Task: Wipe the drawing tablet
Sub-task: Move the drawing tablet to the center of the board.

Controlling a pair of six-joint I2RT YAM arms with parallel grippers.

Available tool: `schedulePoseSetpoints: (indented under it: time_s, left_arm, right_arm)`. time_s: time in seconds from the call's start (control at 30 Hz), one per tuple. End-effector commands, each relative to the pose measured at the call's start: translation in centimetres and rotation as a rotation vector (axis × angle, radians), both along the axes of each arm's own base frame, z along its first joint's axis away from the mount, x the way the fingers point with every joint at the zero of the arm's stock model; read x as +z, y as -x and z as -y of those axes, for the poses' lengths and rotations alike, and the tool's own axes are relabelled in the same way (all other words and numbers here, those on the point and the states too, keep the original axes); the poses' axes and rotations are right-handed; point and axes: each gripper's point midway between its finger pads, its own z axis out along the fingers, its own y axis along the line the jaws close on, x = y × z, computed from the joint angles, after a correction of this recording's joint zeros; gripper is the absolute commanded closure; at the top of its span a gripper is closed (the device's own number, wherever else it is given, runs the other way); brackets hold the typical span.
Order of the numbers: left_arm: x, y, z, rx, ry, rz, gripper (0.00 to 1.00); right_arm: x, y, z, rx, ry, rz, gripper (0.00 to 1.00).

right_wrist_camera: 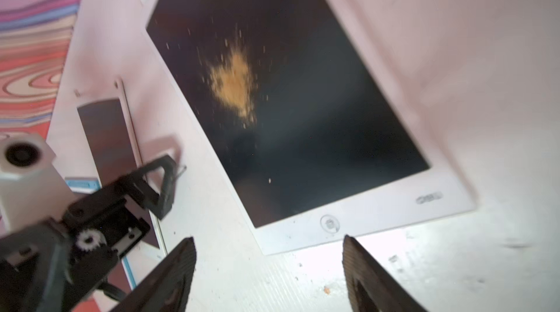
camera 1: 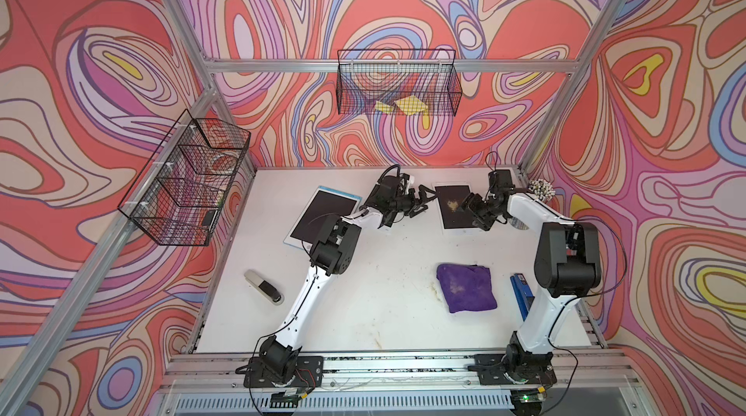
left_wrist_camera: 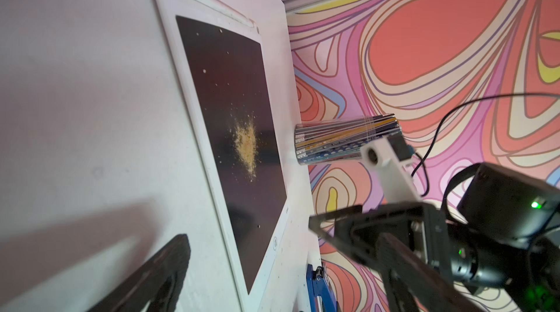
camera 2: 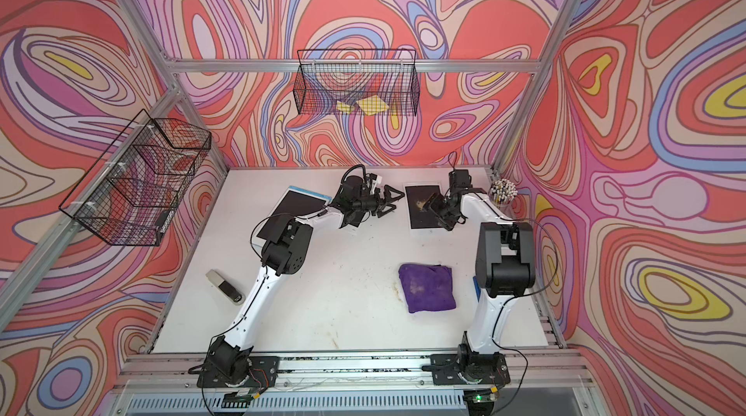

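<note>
The drawing tablet lies at the back of the table, white-framed with a dark screen. A patch of yellow powder sits on the screen, with scattered specks around it. A purple cloth lies crumpled on the table nearer the front, apart from both grippers. My left gripper hovers open just left of the tablet, holding nothing. My right gripper stands open over the tablet's near right part, empty, its fingertips above the bare table beside the tablet's near edge.
A second dark tablet with a blue edge lies at the back left, partly under my left arm. A cup of pencils stands at the back right. A blue stapler lies by my right arm, a grey stapler at the left. Wire baskets hang on the walls.
</note>
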Motion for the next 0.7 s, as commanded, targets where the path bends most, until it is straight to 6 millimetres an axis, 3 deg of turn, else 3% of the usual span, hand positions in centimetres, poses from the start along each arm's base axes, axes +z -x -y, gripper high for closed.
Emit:
schedulePoseSetpoints:
  time_s: [0.0,0.37,0.53,0.67]
  left_arm:
    - [3.2,1.0,0.8,-0.058,0.028,0.034,0.01]
    - [1.1,2.4,1.7,-0.089,-0.137,0.013,0.01]
    - [0.4,2.6,2.0,-0.092,-0.140,-0.008,0.01]
    - [0.2,3.0,2.3,-0.101,-0.149,-0.016,0.01]
  right_arm:
    - [-3.4,0.6,3.6,-0.057,0.128,-0.120,0.21]
    - [-7.1,-1.0,5.3,-0.070,0.164,-0.186,0.21]
    - [-7.9,-0.7,4.5,-0.044,0.127,-0.188,0.22]
    - [-8.0,-0.2,2.5,-0.008,0.031,-0.163,0.22]
